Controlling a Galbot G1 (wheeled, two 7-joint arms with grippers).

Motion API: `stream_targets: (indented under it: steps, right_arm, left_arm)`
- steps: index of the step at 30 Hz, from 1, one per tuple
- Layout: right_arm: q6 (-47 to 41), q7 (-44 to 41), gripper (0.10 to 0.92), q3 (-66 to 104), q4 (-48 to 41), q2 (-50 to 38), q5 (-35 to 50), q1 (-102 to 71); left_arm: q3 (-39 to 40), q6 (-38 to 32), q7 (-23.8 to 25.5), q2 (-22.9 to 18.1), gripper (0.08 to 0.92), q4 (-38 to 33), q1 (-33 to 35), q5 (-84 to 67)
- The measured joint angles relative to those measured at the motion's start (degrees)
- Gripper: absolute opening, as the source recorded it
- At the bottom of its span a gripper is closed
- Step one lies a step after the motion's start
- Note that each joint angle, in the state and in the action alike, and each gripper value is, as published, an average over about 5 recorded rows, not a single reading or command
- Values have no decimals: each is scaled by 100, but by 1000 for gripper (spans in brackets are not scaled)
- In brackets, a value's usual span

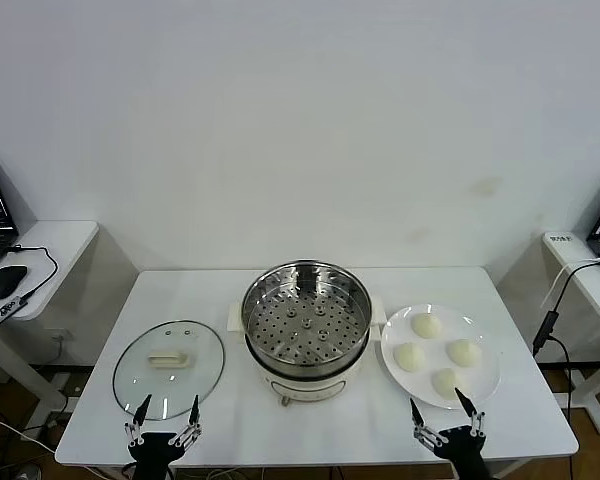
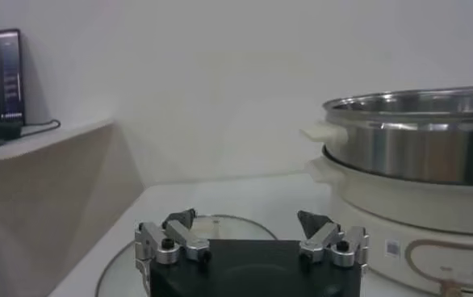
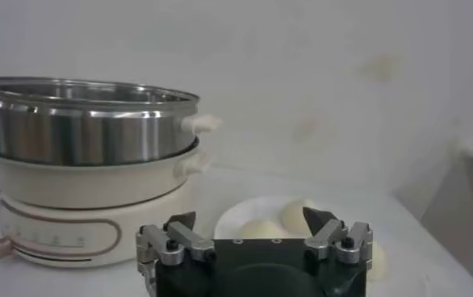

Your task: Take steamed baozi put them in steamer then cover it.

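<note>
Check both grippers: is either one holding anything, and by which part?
Nothing is held. The left gripper hangs open at the near edge of the cover; the right gripper hangs open at the near edge of the plate of baozi.

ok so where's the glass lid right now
In the head view the glass lid lies flat on the table's left side, beside the steamer, just ahead of the open left gripper.

Black hands point(image 1: 166, 408) with silver, black-tipped fingers point(image 2: 174, 236).
</note>
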Motion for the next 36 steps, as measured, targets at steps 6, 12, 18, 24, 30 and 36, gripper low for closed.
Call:
stream_targets:
  steps: [6, 12, 18, 24, 30, 36]
  right_arm:
    - [-43, 80, 823, 144, -82, -161, -496, 232]
    - [-259, 35, 823, 332, -280, -608, -1368, 692]
    - [-655, -314, 823, 373, -571, -1377, -2149, 1311]
    - [-993, -1051, 823, 173, -1025, -2359, -2744, 2145]
    - [-1130, -1990, 823, -618, -1673, -3336, -2927, 3380]
    - [-1207, -3002, 823, -2104, -2414, -3953, -2748, 5070]
  left_arm:
    - [-40, 212, 7, 53, 823, -73, -83, 102]
    - [-123, 424, 75, 134, 823, -191, -231, 298]
    - [-145, 548, 154, 229, 823, -245, -382, 480]
    - [-154, 595, 182, 272, 823, -285, -477, 681]
    - [-171, 627, 208, 251, 823, -302, -540, 840]
    - [-197, 642, 222, 218, 823, -308, -576, 947]
